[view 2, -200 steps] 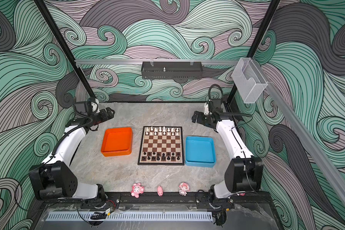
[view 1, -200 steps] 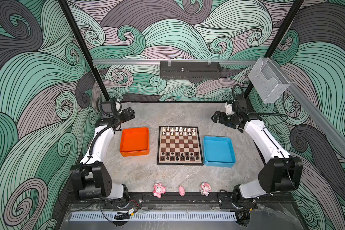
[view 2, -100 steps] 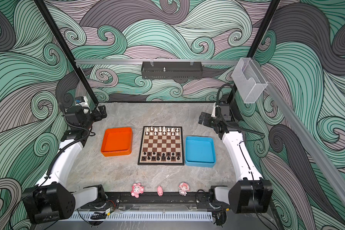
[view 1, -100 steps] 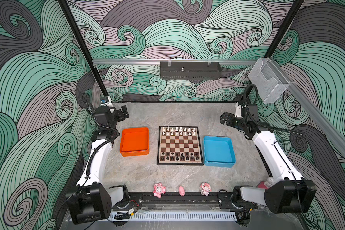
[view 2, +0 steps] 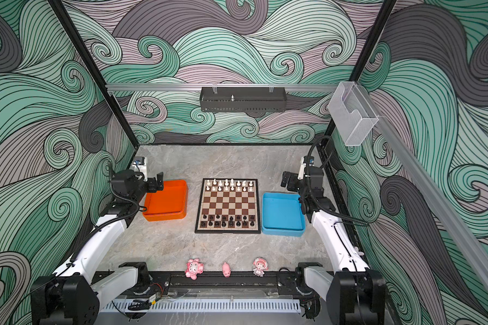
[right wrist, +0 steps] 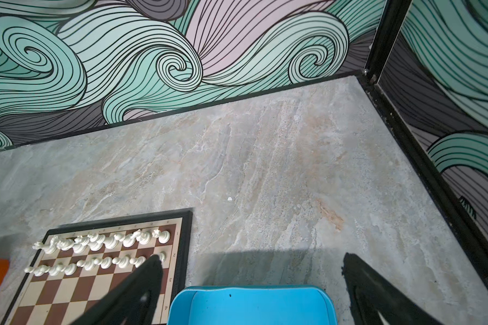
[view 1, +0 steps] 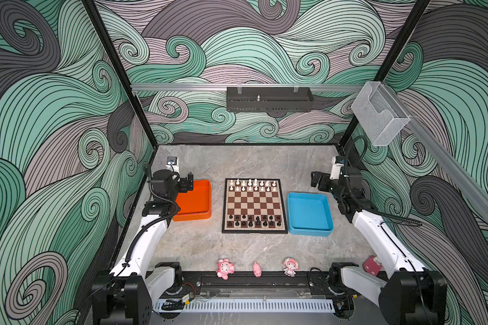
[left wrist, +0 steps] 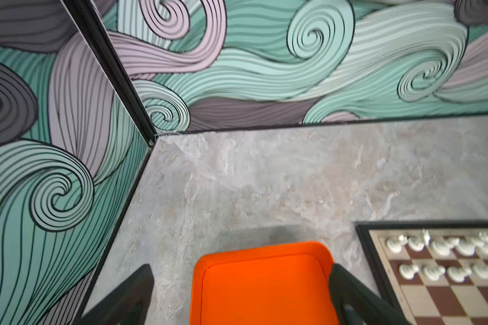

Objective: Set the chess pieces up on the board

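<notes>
The board (view 1: 254, 204) (view 2: 227, 202) lies mid-table. White chess pieces (view 1: 252, 185) (view 2: 228, 185) fill its two far rows and black chess pieces (view 1: 254, 221) (view 2: 227, 221) its two near rows. My left gripper (view 1: 187, 183) (view 2: 156, 183) hangs open over the far left corner of the orange tray (view 1: 192, 216). The left wrist view shows the left gripper (left wrist: 241, 270) empty, its jaws wide above the tray (left wrist: 265, 250). My right gripper (view 1: 317, 180) (view 2: 287, 180) stands open and empty just beyond the blue tray (view 1: 307, 232). The right wrist view shows the right gripper (right wrist: 252, 260) beside the white rows (right wrist: 102, 247).
Both trays look empty inside. Three pink figurines (view 1: 224, 267) (view 1: 257, 270) (view 1: 290, 266) stand along the front rail. A red-pink object (view 1: 372, 264) sits by the right arm's base. Patterned walls close in the back and sides.
Both arms have folded back toward their bases. The left gripper came nearer, over the orange tray's far edge; the right gripper drew outward and nearer, by the blue tray. The pieces have not moved.
</notes>
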Robot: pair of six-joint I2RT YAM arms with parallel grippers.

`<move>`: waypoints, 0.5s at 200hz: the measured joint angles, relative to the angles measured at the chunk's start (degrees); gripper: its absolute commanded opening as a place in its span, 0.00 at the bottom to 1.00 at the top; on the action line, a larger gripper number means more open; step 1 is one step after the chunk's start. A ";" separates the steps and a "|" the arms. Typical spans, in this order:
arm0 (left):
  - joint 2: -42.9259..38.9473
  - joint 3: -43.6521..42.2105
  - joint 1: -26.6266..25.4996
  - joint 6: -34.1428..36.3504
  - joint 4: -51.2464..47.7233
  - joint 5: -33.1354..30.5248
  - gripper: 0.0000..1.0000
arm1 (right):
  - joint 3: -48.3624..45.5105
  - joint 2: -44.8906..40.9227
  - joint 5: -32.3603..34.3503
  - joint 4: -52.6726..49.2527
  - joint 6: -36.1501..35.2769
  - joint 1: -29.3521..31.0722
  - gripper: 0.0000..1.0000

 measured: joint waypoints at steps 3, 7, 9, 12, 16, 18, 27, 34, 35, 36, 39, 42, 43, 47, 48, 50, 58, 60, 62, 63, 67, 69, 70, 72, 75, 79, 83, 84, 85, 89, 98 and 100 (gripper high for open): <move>0.00 -0.50 -0.11 -0.02 -0.02 -0.37 0.99 | -0.17 0.00 0.20 0.46 -0.07 0.00 0.99; 0.02 -1.11 -0.35 -0.04 0.04 -0.87 0.99 | -0.59 0.00 0.57 1.25 -0.07 0.00 0.99; 0.02 -1.44 -0.42 -0.09 0.04 -1.16 0.99 | -0.81 0.00 0.72 1.60 -0.02 0.00 0.99; 0.04 -1.86 -0.59 -0.26 0.13 -1.53 0.99 | -1.22 0.00 1.01 2.21 -0.02 0.00 0.99; 0.04 -2.36 -0.72 -0.39 0.24 -1.95 0.99 | -1.77 0.00 1.31 2.84 0.00 0.00 0.99; 0.04 -2.64 -0.83 -0.55 0.35 -2.21 0.99 | -2.12 0.00 1.49 3.28 0.00 0.00 0.99; 0.04 -3.54 -1.20 -0.94 0.81 -3.15 0.99 | -3.80 0.00 2.01 4.52 -0.07 0.00 0.99; 0.17 -4.20 -1.42 -1.16 1.38 -3.91 0.99 | -5.03 0.07 2.27 5.20 -0.26 -0.02 0.99; 0.20 -4.24 -1.44 -1.18 1.44 -3.98 0.99 | -5.14 0.09 2.32 5.27 -0.28 0.00 0.99; 0.24 -4.31 -1.46 -1.18 1.51 -4.04 0.99 | -5.25 0.11 2.36 5.33 -0.28 0.00 0.99; 0.44 -4.50 -1.53 -1.22 1.95 -4.26 0.99 | -5.73 0.22 2.60 5.60 -0.28 0.00 0.99; 0.59 -4.68 -1.60 -1.33 2.29 -4.42 0.99 | -6.12 0.31 2.84 5.84 -0.28 0.00 0.99; 0.76 -4.76 -1.66 -1.33 2.58 -4.55 0.99 | -6.23 0.35 2.89 5.90 -0.26 0.00 0.99; 1.16 -4.92 -1.73 -1.49 3.10 -4.81 0.99 | -6.69 0.66 3.26 6.29 -0.22 0.00 0.99; 1.36 -4.94 -1.75 -1.55 3.30 -4.85 0.99 | -6.78 0.70 3.32 6.36 -0.22 0.00 0.99; 1.60 -4.98 -1.77 -1.64 3.56 -5.01 0.99 | -6.95 0.90 3.48 6.60 -0.11 0.00 0.99; 2.99 -5.29 -1.84 -2.25 5.14 -5.66 0.99 | -7.54 1.79 4.07 7.54 -0.04 -0.02 0.99; 3.32 -5.38 -1.84 -2.43 5.60 -5.81 0.99 | -7.69 2.01 4.15 7.82 -0.04 -0.02 0.99; 3.58 -5.49 -1.84 -2.51 5.92 -5.86 0.99 | -7.78 2.21 4.22 8.09 -0.09 -0.04 0.99; 3.89 -5.60 -1.84 -2.64 6.27 -5.88 0.99 | -7.85 2.45 4.20 8.33 -0.17 -0.04 0.99; 4.48 -5.88 -1.84 -2.91 7.26 -6.05 0.99 | -8.07 2.95 4.26 8.92 -0.37 -0.04 0.99; 4.90 -6.14 -1.84 -3.04 7.93 -6.10 0.99 | -8.17 3.30 4.26 9.35 -0.50 -0.04 0.99; 5.05 -6.21 -1.84 -3.08 8.15 -6.12 0.99 | -8.24 3.43 4.26 9.49 -0.57 -0.04 0.99; 5.38 -6.49 -1.84 -3.26 8.87 -6.14 0.99 | -8.33 3.78 4.28 9.86 -0.74 -0.04 0.99; 5.84 -6.91 -1.84 -3.41 9.75 -6.27 0.99 | -8.48 4.15 4.26 10.27 -0.87 -0.04 0.99; 6.40 -7.54 -1.84 -3.69 10.97 -6.38 0.99 | -8.68 4.85 4.26 10.93 -1.09 -0.04 0.99; 6.97 -8.20 -1.84 -3.91 12.04 -6.56 0.99 | -8.81 5.38 4.26 11.39 -1.31 -0.04 0.99; 7.21 -8.44 -1.84 -4.00 12.50 -6.64 0.99 | -8.87 5.62 4.26 11.54 -1.42 -0.07 0.99; 7.32 -8.57 -1.84 -4.07 12.68 -6.69 0.99 | -8.90 5.73 4.26 11.63 -1.44 -0.04 0.99; 7.80 -9.18 -1.84 -4.28 13.55 -6.82 0.99 | -9.03 6.12 4.24 12.13 -1.64 -0.04 0.99; 9.16 -10.43 -1.84 -4.61 15.37 -7.10 0.99 | -9.46 7.32 4.20 13.75 -2.40 -0.04 0.99; 9.44 -10.64 -1.84 -4.72 15.76 -7.15 0.99 | -9.60 7.52 4.20 14.12 -2.56 -0.04 0.99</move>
